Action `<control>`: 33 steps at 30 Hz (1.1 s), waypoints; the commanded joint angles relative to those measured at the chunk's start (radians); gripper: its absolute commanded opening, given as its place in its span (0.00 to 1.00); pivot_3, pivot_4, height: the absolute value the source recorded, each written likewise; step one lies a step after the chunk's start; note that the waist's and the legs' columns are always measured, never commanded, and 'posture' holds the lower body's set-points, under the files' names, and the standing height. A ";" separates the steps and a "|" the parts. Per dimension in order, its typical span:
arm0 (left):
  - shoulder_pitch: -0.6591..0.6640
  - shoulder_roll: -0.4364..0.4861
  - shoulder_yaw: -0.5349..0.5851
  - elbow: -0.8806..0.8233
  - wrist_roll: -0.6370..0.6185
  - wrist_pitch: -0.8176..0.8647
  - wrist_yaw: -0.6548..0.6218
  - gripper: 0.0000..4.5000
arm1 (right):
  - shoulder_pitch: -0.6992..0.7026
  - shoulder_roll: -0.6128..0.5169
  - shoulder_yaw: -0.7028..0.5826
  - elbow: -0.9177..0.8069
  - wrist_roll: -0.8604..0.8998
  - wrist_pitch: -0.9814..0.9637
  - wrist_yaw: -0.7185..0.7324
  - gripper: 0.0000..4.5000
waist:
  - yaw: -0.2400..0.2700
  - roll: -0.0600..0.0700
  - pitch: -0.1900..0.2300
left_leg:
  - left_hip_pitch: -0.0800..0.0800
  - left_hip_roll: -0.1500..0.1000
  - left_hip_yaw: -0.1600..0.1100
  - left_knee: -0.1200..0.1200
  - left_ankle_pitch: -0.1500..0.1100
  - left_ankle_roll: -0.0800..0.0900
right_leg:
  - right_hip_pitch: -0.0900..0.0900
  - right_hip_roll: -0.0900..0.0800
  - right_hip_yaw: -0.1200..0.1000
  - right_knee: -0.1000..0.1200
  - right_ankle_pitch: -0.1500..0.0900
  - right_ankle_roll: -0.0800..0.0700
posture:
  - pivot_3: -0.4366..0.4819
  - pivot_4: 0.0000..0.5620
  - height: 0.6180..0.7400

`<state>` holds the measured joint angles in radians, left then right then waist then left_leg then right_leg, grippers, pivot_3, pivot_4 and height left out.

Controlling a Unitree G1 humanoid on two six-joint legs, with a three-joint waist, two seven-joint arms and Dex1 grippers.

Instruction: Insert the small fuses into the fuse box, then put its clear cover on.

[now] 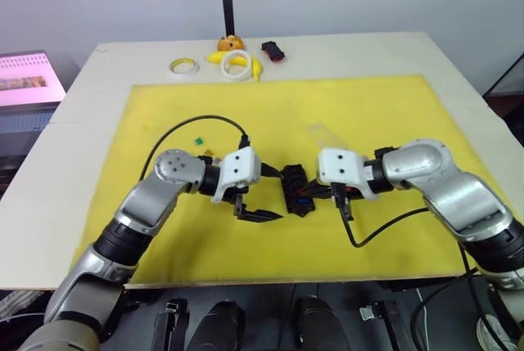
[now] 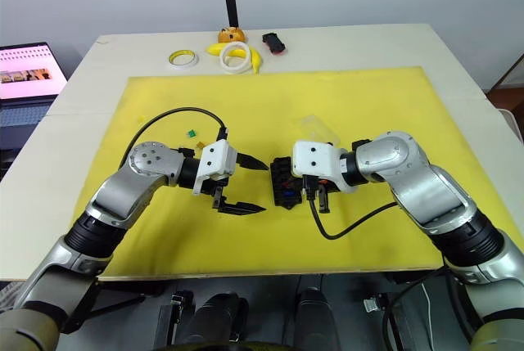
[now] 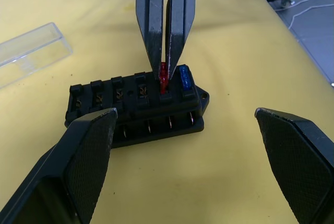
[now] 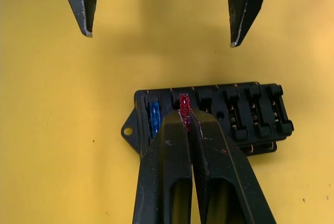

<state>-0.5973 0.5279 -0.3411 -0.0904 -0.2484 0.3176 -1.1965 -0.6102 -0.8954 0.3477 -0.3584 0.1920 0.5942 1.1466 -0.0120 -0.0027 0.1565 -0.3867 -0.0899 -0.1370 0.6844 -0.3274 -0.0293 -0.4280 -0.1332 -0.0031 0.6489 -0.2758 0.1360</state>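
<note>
Red fuse upright in right gripper.

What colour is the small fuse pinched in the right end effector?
Red: small translucent red plastic fuse at the right end effector; clearest in the right wrist view.

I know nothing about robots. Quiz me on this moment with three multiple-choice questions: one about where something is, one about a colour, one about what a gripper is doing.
1. Where does the clear cover lie?
A. on the yellow mat, apart from the fuse box
B. snapped onto the fuse box
C. in the left gripper

2. What colour is the fuse already seated in the fuse box?
A. green
B. blue
C. yellow

3. What state is the right gripper in?
A. wide open over the mat
B. shut on the clear cover
C. shut on a red fuse

Answers:
1 A: it rests flat on the yellow mat, away from the box.
2 B: the blue fuse sits in the end slot.
3 C: its fingers pinch the red fuse at the box; the left gripper gapes open.
</note>
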 commanded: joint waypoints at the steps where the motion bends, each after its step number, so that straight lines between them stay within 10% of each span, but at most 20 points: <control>1: -0.014 0.000 0.013 -0.026 -0.001 -0.011 0.000 0.99 | -0.007 0.007 -0.011 -0.011 -0.005 -0.014 0.011 0.00 | 0.000 0.000 0.000 | 0.000 0.000 0.000 0.000 0.000 0.000 | 0.000 0.000 0.000 0.000 0.000 0.000 | 0.48 0.27 1.00; 21: -0.018 -0.006 0.013 -0.019 0.002 -0.012 0.006 0.99 | -0.030 0.027 -0.005 0.031 -0.042 -0.037 0.055 0.00 | -0.001 0.000 0.000 | 0.000 0.000 0.000 0.000 0.000 0.000 | 0.000 0.000 0.000 0.000 0.000 0.000 | 0.48 0.27 1.00; 25: -0.017 -0.002 0.018 -0.017 0.005 -0.016 0.005 1.00 | -0.059 0.027 -0.055 0.004 0.002 0.013 0.054 0.43 | -0.001 0.000 0.000 | 0.000 0.000 0.000 0.000 0.000 0.000 | 0.000 0.000 0.000 0.000 0.000 0.000 | 0.48 0.27 1.00; 33: -0.011 0.009 0.027 -0.025 -0.002 -0.015 0.001 1.00 | -0.035 0.037 -0.134 -0.036 0.095 0.081 0.042 0.43 | 0.002 0.000 0.000 | 0.000 0.000 0.000 0.000 0.000 0.000 | 0.000 0.000 0.000 0.000 0.000 0.000 | 0.48 0.27 1.00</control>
<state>-0.5990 0.5331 -0.3353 -0.0902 -0.2468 0.3176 -1.1955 -0.6505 -0.8628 0.2608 -0.3636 0.2542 0.6722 1.1920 -0.0104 -0.0027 0.1565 -0.3867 -0.0901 -0.1373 0.6849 -0.3273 -0.0294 -0.4279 -0.1335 -0.0032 0.6493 -0.2758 0.1360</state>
